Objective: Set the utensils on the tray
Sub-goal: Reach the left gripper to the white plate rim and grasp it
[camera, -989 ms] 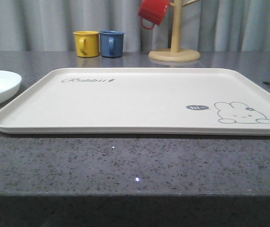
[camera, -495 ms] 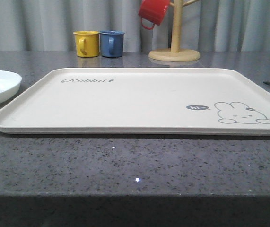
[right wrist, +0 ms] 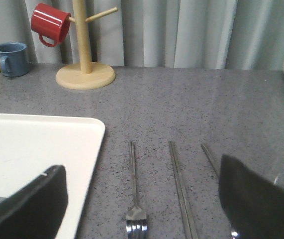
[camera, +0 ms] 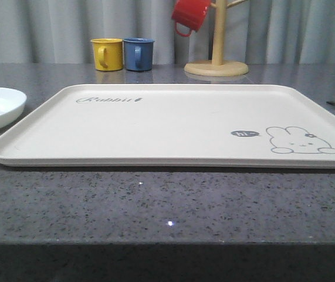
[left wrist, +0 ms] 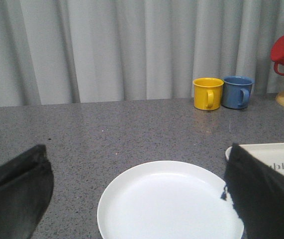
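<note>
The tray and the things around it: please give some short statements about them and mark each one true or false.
1. The tray has nothing lying on it. True.
2. The fork lies on the tray. False: it lies on the grey table beside the tray, next to the chopsticks.
3. The red mug hangs on the wooden mug stand. True.
4. The white plate holds a spoon. False: the plate is bare.
5. The yellow mug stands apart from the blue mug, far across the table. False: they stand side by side.
</note>
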`<control>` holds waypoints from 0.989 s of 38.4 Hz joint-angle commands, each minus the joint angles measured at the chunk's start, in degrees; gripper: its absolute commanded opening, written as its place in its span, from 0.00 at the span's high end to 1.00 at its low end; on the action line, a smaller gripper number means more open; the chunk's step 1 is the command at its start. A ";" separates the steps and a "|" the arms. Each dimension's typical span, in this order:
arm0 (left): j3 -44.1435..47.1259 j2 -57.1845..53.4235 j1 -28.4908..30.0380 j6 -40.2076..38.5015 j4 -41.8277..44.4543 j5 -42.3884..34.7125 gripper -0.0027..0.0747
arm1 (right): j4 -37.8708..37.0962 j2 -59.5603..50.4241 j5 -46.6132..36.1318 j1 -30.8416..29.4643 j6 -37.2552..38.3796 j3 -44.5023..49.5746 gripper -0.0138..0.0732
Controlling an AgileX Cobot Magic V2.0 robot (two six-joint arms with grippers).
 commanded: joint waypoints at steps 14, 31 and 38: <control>-15.39 15.96 -1.93 4.66 -2.88 10.28 0.18 | -0.57 0.99 -4.94 -0.36 -0.84 -1.93 0.10; -40.48 48.47 -12.36 7.33 -2.88 46.93 0.18 | -0.57 0.99 -4.94 -0.36 -0.84 -1.93 0.10; -45.53 58.70 -12.81 7.47 -1.12 54.68 0.18 | -0.57 0.99 -4.94 -0.36 -0.84 -1.93 0.10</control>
